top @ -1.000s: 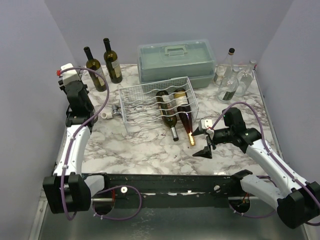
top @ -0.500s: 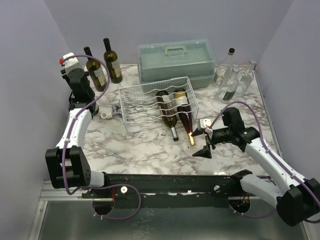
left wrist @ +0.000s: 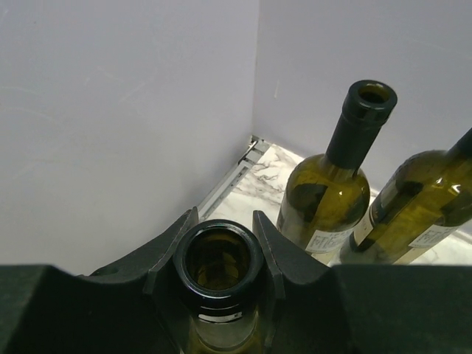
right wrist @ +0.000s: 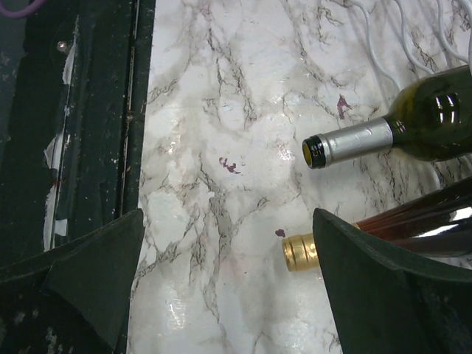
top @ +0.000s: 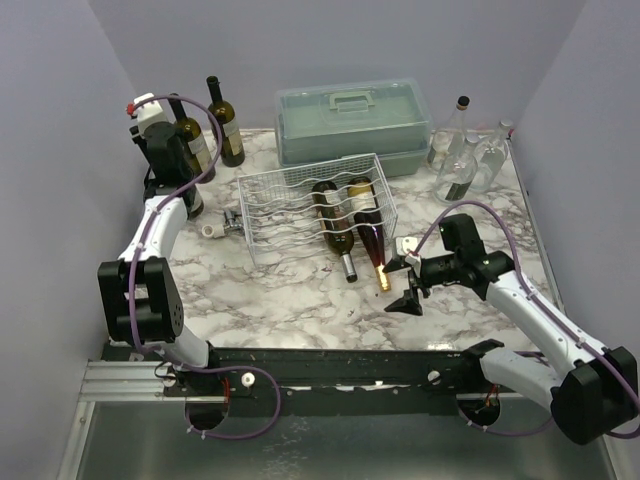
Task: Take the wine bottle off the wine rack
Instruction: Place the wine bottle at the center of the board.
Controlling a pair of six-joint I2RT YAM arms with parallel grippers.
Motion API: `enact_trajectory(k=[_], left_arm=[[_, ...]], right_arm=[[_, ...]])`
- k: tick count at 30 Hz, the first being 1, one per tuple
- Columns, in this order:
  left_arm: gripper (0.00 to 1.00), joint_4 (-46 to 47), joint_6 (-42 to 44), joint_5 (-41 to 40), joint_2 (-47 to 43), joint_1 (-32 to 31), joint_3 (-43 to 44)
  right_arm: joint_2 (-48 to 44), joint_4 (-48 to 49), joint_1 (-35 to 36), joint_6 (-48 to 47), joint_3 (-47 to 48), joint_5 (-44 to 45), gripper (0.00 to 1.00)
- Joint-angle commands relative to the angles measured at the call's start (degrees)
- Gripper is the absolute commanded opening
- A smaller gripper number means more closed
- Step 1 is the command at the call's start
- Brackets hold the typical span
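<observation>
left claw (left wrist: 224, 228) clenched on upright bottle (left wrist: 219, 259) at the neck, body hidden below, 10 o'clock of rack (top: 270, 215) | right claw (right wrist: 228, 221) released, one finger cutting off gold cap (right wrist: 299, 252) at rack's 5 o'clock

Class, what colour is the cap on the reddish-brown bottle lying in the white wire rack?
Gold cap, clearest in right wrist view.
</observation>
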Motion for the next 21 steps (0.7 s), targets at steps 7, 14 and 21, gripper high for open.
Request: enact_trajectory(k=[7,14,21], left_arm=[[0.00,7.23,-1.08,1.08,3.02,0.35,5.24],[0.00,7.50,-1.91,2.10,5.04,0.34,6.54],[0.00,7.50,-2.39,1.73,6.31,0.35,6.33]], right_arm=[[0.94,-1.13,-0.41,-0.77,0.58,1.48,0.99],[1.00,-1.04,-0.40,-0.81,0.50,1.93,0.99],[1.01,-0.96,-0.40,-0.94,0.40,2.29,0.99]])
